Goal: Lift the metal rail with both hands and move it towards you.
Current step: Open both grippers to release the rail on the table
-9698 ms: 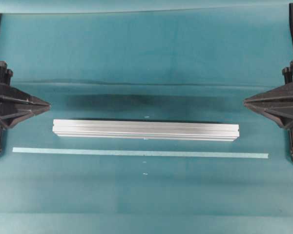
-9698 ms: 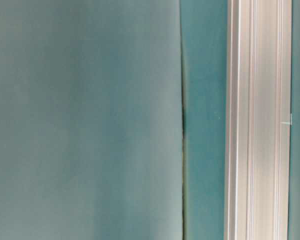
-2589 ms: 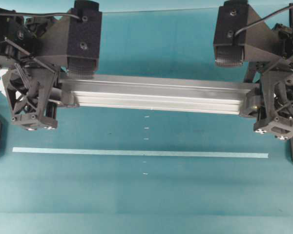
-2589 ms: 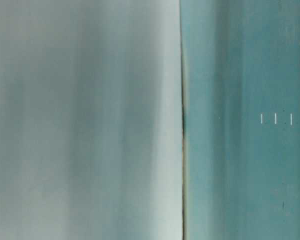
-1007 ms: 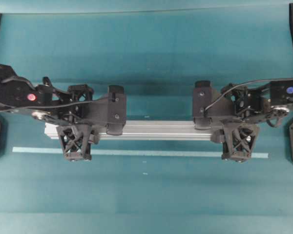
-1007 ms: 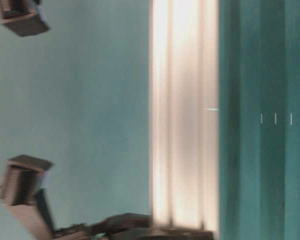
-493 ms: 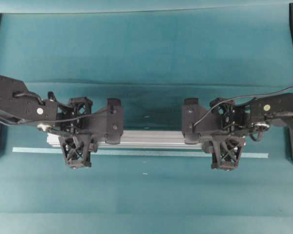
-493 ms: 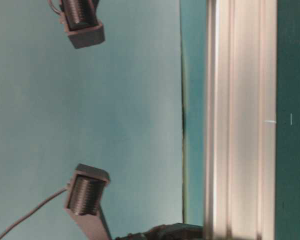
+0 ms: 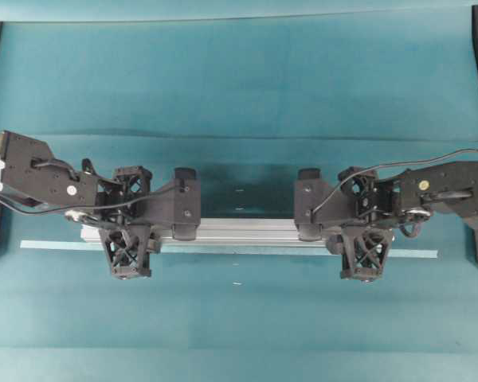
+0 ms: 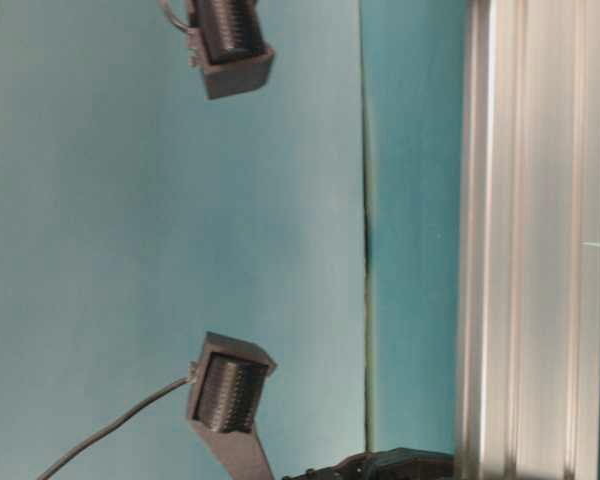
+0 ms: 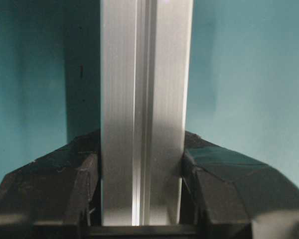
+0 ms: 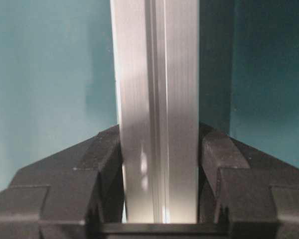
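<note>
Both grippers' fingers are clamped on the metal rail (image 9: 239, 231), left gripper (image 9: 126, 232) at 9 o'clock, right gripper (image 9: 358, 232) at 3. It lies along the tape strip (image 9: 406, 254); probably only set-down and release remain.

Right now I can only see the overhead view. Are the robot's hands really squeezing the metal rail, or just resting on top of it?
Observer: Really squeezing. In the left wrist view, the left hand has its fingers pressed against both sides of the metal rail.
Operator: And the other hand?
Observer: Same there. The right wrist view shows the right hand with the rail clamped between its fingers.
</note>
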Motion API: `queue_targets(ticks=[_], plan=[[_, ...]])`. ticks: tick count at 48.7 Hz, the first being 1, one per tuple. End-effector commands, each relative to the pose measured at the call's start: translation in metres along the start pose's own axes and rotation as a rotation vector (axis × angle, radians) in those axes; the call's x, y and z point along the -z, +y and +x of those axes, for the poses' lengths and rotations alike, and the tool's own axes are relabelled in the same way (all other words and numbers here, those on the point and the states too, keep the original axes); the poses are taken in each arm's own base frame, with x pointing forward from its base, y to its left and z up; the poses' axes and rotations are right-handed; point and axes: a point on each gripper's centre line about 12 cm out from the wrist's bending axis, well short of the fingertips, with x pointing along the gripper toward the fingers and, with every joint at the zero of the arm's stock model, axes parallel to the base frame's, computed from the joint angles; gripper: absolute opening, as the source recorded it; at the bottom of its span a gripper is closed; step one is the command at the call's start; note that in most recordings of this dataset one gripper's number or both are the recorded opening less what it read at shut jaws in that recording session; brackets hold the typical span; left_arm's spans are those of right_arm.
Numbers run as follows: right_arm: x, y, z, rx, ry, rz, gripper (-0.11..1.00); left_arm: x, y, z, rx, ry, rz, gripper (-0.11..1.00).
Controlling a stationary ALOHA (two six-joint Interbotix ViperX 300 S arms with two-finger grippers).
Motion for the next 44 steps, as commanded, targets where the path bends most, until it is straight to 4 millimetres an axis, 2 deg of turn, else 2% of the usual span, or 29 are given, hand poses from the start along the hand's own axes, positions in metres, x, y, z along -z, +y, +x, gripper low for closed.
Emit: queue_targets(ticks=[1, 44], plan=[[-0.003, 0.002, 0.002, -0.002, -0.012, -0.004, 0.38, -0.006, 0.000, -0.003, 0.001, -0.029, -0.009, 0.30], [-0.002, -0.002, 0.013, 0.004, -0.003, 0.023, 0.38, 0.005, 0.000, 0.009, 0.006, -0.058, 0.004, 0.30]])
